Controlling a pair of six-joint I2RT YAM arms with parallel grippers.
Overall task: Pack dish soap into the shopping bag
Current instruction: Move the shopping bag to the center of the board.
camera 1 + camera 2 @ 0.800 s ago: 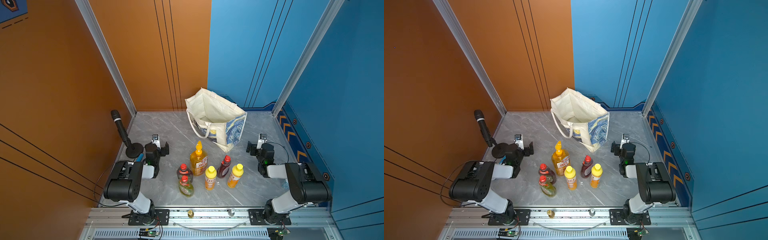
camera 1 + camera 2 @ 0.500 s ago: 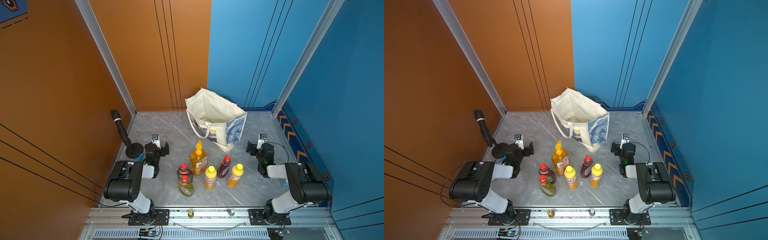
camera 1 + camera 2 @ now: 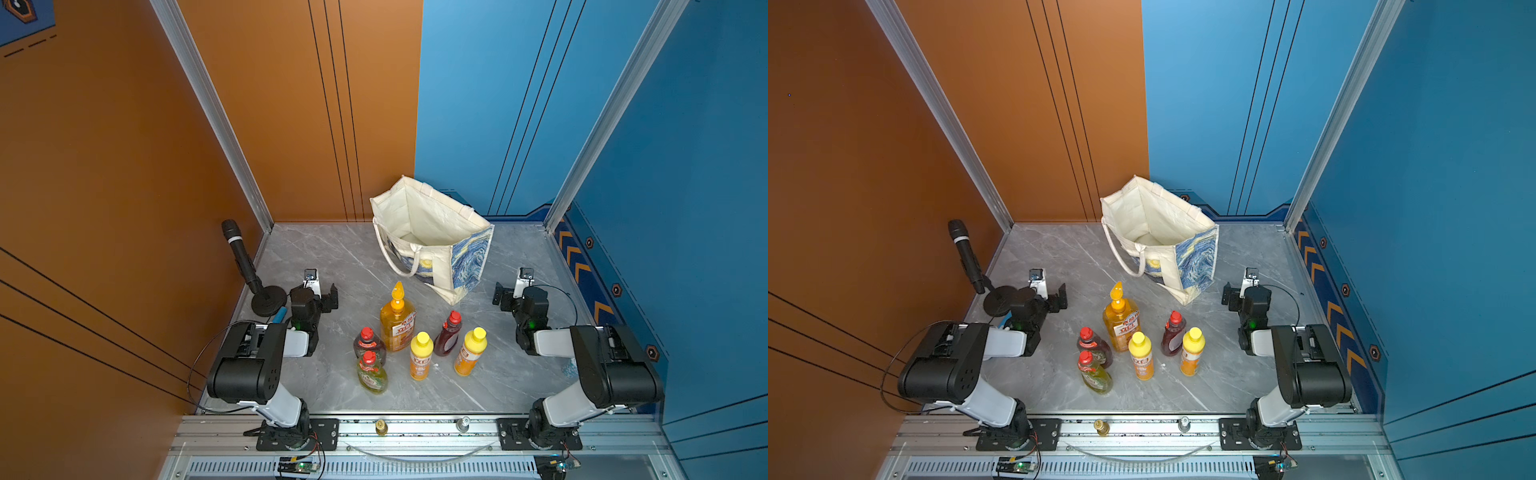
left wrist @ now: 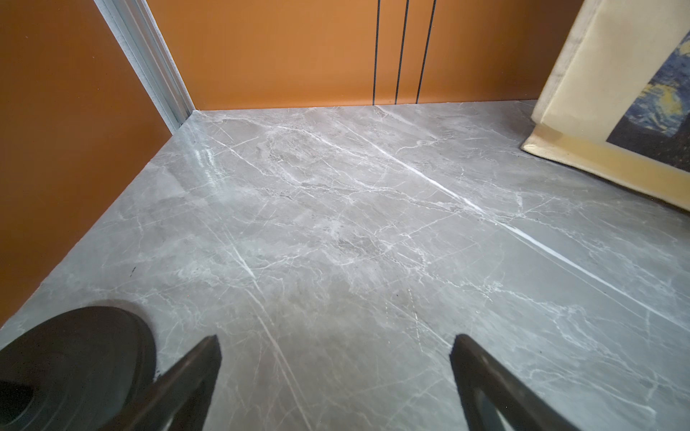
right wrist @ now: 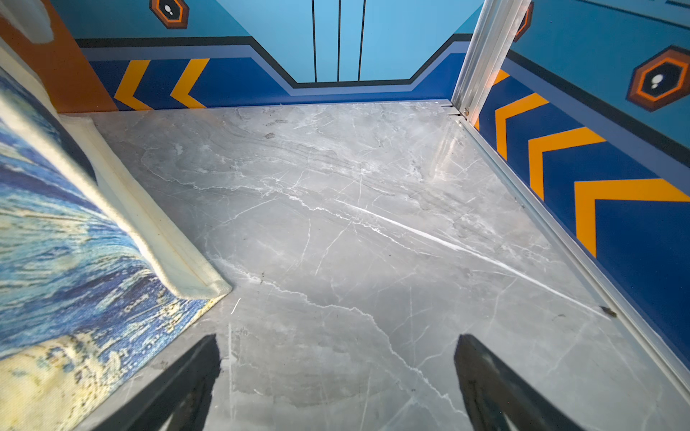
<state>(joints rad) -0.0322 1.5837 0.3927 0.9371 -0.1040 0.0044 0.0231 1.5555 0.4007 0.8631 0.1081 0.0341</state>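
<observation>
Left arm (image 3: pixel 257 357) and right arm (image 3: pixel 598 361) are resting folded low at the worktop (image 3: pixel 328 253) sides. Left fingers (image 4: pixel 198 365) and right fingers (image 5: pixel 478 365) are spread wide, grasping nothing. Six soap bottles (image 3: pixel 397 328) are standing between them, with the cream-and-blue bag (image 3: pixel 469 257) gaping open just behind.

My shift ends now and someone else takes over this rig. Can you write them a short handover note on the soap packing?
Left hand: open, empty, low over the table beside the microphone base.
Right hand: open, empty, low beside the shopping bag.
Soap: six upright in a cluster between the arms: pump bottle, dark red bottles, yellow-green bottle, yellow-capped bottles.
Bag: stands open behind them; no bottle visible inside.
Done: nothing packed.
Left: all six into the bag.
</observation>
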